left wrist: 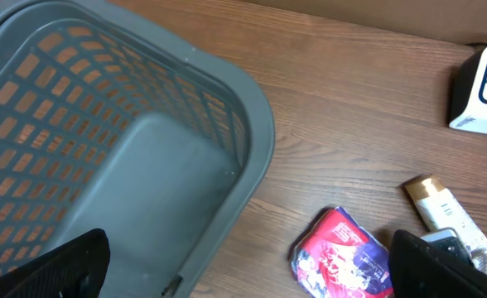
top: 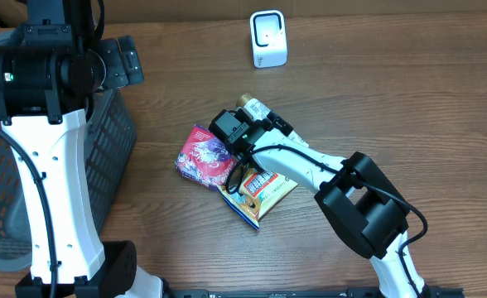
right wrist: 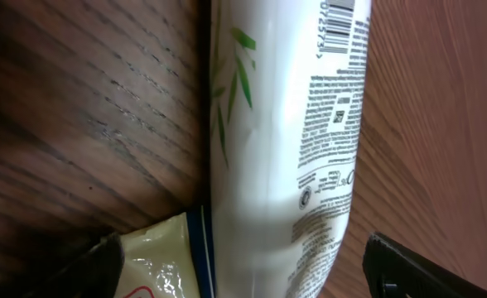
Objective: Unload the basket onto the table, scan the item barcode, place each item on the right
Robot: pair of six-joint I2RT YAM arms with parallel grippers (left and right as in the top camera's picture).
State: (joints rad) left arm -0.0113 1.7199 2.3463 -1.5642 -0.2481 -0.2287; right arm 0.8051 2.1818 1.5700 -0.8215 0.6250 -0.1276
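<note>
R gripper (top: 245, 131) wide open, straddling white tube (right wrist: 285, 141) near desk centre, holding nothing. L gripper (top: 126, 64) open, empty, over basket (left wrist: 252, 124) at left edge. Risk: closing jaws may snag snack pouch (right wrist: 165, 261) touching tube, or cover barcode (right wrist: 339, 25).

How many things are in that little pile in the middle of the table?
3: a red packet on the left, a yellow packet beside it nearer the front, and a white tube lying against the yellow one. Something more could be hidden underneath.

left gripper (top: 124, 63): high, jaws wide | right gripper (top: 237, 136): low, arm stretched forward, jaws wide
</note>
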